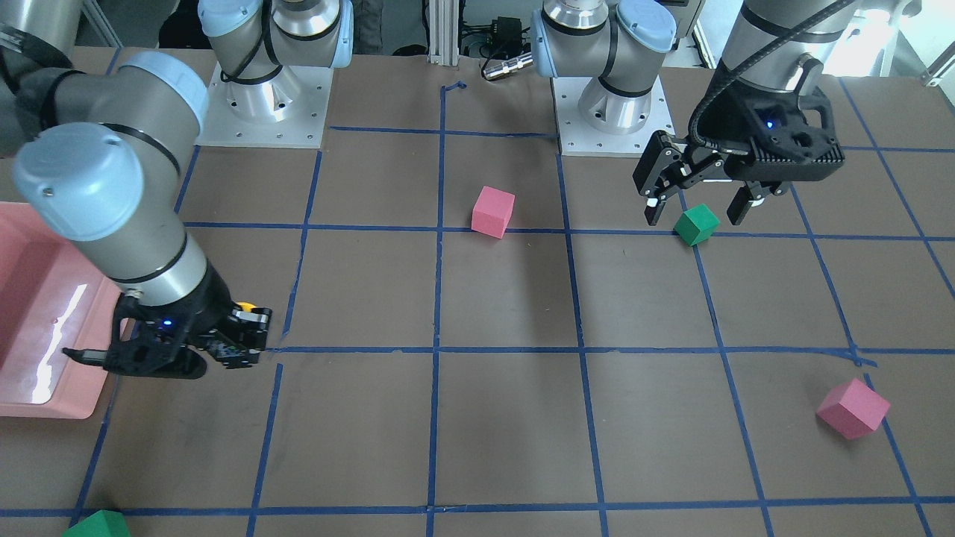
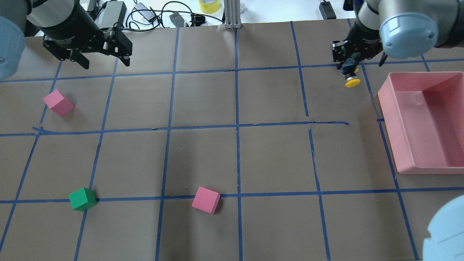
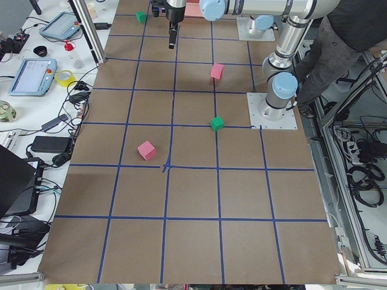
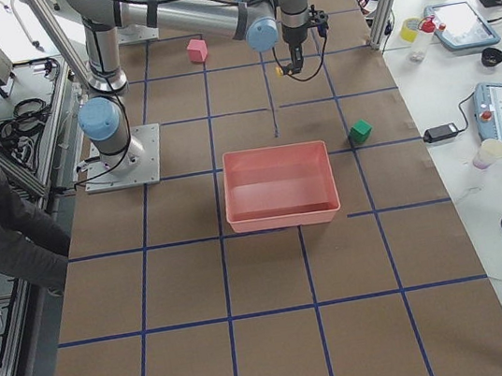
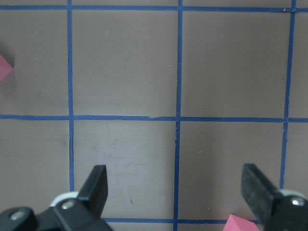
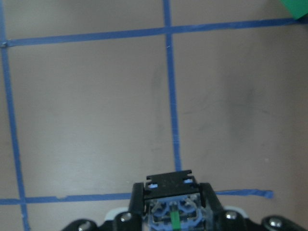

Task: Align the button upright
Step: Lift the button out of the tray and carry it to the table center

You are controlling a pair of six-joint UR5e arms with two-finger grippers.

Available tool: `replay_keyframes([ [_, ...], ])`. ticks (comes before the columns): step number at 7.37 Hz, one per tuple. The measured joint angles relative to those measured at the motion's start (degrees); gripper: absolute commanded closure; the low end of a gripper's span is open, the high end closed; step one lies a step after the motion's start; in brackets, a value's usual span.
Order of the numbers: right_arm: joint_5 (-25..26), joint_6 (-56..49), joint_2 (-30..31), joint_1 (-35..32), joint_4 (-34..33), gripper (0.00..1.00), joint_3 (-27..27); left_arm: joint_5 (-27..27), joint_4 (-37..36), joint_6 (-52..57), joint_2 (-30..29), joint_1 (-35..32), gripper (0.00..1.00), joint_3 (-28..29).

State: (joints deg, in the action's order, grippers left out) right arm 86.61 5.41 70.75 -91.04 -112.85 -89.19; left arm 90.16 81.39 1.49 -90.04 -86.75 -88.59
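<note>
Button [image 2: 351, 75] clamped in right gripper [image 2: 347, 64], held off the table [image 2: 272, 156] just beyond the tray's [image 2: 388, 123] far corner, clear of its rim. Yellow cap at lower end, black body above, terminal end toward wrist. Bare table lies away from tray. Left gripper [image 5: 174, 179] spread wide, empty, well apart from tray.

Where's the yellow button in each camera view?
Front-facing: button lower left, beside pink tray.
Overhead: button upper right.
Exterior left: too small to tell.
Exterior right: button top centre.
Left wrist: absent.
Right wrist: button bottom centre.
Landmark: pink tray.
</note>
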Motion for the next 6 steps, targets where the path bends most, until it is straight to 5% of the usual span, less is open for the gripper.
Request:
replay_keyframes([
  [6, -3.1, 16.1, -10.6, -17.2, -13.6, 1.00, 0.3, 0.0, -0.1, 0.0, 0.0, 0.1, 0.00, 0.0],
])
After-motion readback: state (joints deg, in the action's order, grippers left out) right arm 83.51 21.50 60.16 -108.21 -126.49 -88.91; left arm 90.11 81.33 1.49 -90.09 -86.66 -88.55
